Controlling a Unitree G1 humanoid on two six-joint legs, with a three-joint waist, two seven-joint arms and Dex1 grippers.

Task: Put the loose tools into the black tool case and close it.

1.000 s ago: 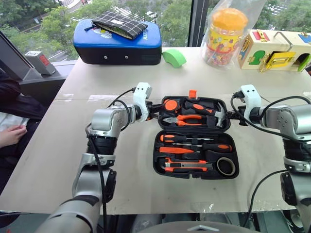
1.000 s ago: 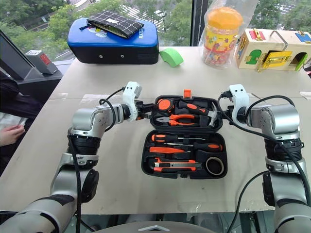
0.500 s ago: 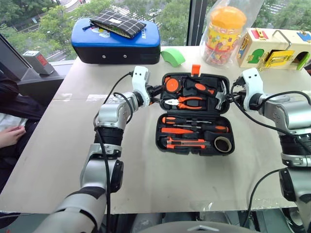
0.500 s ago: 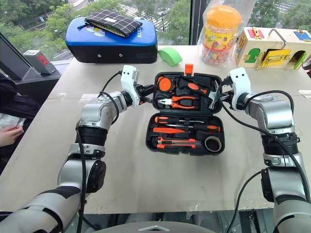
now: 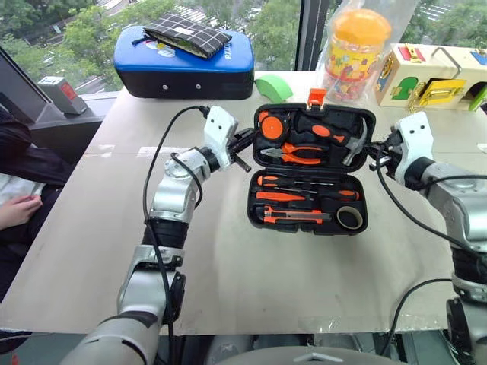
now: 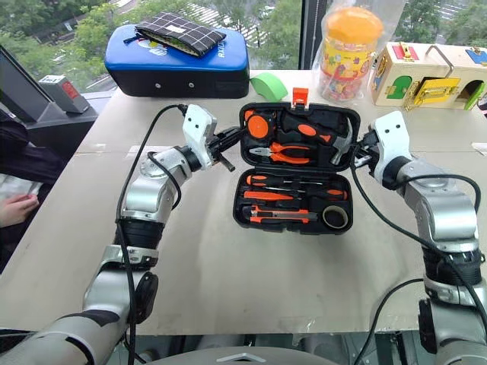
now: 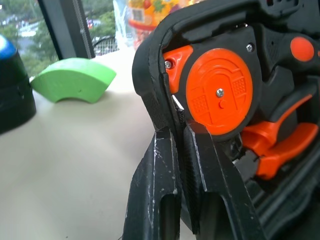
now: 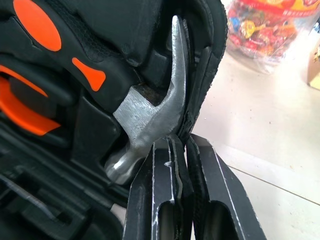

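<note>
The black tool case [image 5: 310, 169] sits mid-table with its lid raised, screwdrivers [image 5: 304, 182], utility knife [image 5: 293, 217] and tape roll [image 5: 349, 218] seated in the near half. The left gripper [image 7: 181, 137] and right gripper [image 8: 182, 145], fingers pressed together, each pinch a lid edge. Beyond stand a blue-topped padded case [image 5: 183, 65], green block [image 5: 274, 87], candy jar [image 5: 351, 49] and wooden toy box [image 5: 434, 76].

No readable text

Printing shows on the candy jar [image 5: 352, 53] and the blue case [image 5: 183, 65] at the tabletop's far edge, too small to read.
</note>
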